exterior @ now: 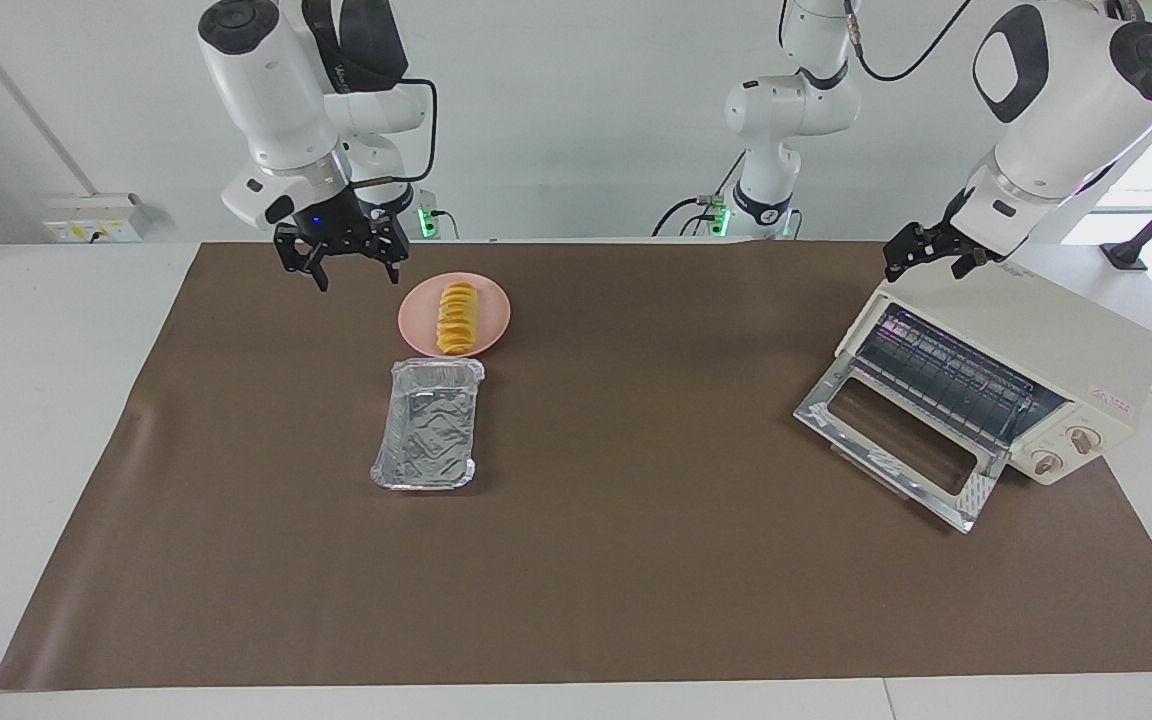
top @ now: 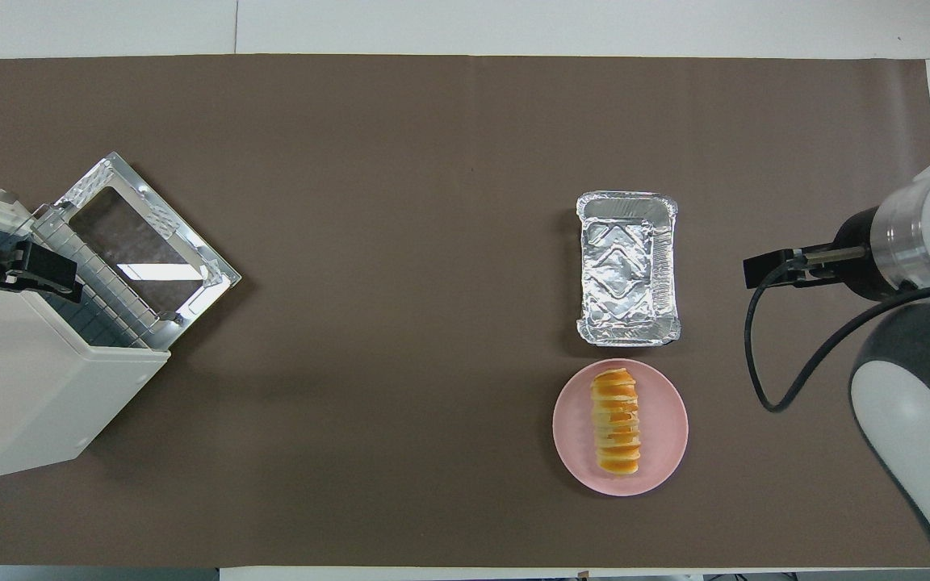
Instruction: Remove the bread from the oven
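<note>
The bread (exterior: 456, 318) lies on the round pink plate (exterior: 491, 300), a little left of the centre in the upper half of the facing view, and in the overhead view the same loaf (top: 616, 420) is in the lower right part of the frame, with its long side running up and down the picture. The plate touches or almost touches the silver foil tray (exterior: 426, 425), which stands just below it in the facing view and holds nothing. The oven (exterior: 1056, 350) stands at the right side of the facing view, turned at an angle, and its glass door (exterior: 901, 440) is folded down open onto the brown mat (exterior: 636, 560), so the wire rack (exterior: 946, 375) inside shows bare. In the overhead view the oven (top: 29, 387) is at the left edge of the frame. The right gripper (exterior: 341, 262) hangs in the air at the upper left of the facing view, over the mat just beside the plate, and its two fingers are spread apart with nothing between them. The left gripper (exterior: 921, 255) hangs at the upper right of the facing view, over the top corner of the oven; its fingers are spread apart.
</note>
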Action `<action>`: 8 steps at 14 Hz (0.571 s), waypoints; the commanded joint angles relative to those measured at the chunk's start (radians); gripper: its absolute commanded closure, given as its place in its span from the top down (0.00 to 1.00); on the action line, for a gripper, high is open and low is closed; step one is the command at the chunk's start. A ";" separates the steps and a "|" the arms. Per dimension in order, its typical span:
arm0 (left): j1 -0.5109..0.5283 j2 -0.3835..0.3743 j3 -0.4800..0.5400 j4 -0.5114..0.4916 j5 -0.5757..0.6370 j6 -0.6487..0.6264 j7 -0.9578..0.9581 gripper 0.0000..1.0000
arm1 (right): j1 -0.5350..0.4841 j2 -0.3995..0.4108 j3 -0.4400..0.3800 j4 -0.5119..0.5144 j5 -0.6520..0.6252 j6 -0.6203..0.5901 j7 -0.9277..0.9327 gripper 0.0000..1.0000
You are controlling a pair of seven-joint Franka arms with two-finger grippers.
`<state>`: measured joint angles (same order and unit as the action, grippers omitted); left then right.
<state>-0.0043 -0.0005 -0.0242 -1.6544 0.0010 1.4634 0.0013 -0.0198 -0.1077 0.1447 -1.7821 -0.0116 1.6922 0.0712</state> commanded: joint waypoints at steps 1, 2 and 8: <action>0.003 -0.019 -0.002 -0.012 0.017 0.012 0.000 1.00 | -0.014 0.043 0.010 0.113 -0.025 -0.061 -0.008 1.00; 0.003 -0.019 -0.002 -0.012 0.017 0.012 0.000 1.00 | -0.019 0.045 0.012 0.122 -0.024 -0.060 -0.008 1.00; 0.003 -0.019 -0.002 -0.012 0.017 0.012 0.000 1.00 | -0.098 0.022 0.009 0.049 -0.008 -0.062 -0.013 1.00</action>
<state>-0.0043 -0.0005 -0.0242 -1.6544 0.0010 1.4634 0.0013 -0.0830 -0.0782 0.1435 -1.7202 -0.0213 1.6302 0.0712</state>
